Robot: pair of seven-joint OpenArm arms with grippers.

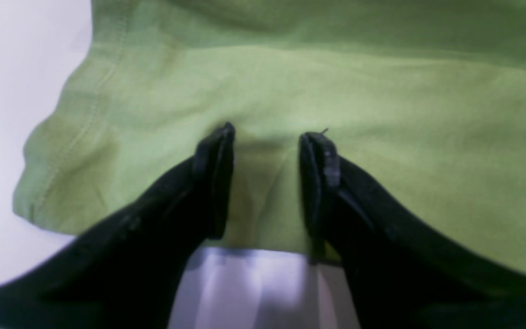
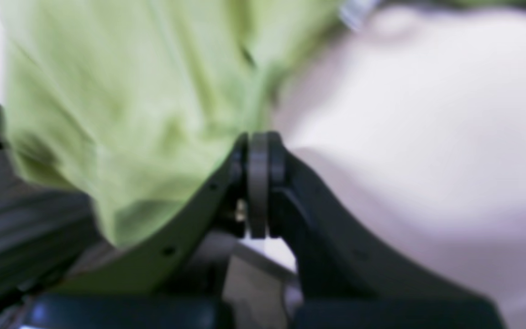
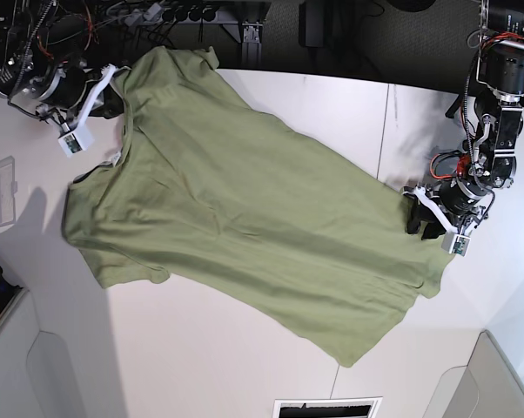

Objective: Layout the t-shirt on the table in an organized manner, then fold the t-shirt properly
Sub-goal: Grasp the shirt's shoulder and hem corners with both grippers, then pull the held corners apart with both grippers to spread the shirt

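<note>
Black left end effector sits w/ jaws apart, tips on the hem of the green t-shirt, nothing pinched, while right end effector is fully closed at the shirt's collar/shoulder edge, garment spread diagonally across white table.

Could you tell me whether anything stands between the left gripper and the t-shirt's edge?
Nothing visible does. The left gripper sits with its jaws apart right over the hem of the t-shirt, with only green cloth between and beyond the fingertips. The table beside it shows nothing else nearby.
</note>
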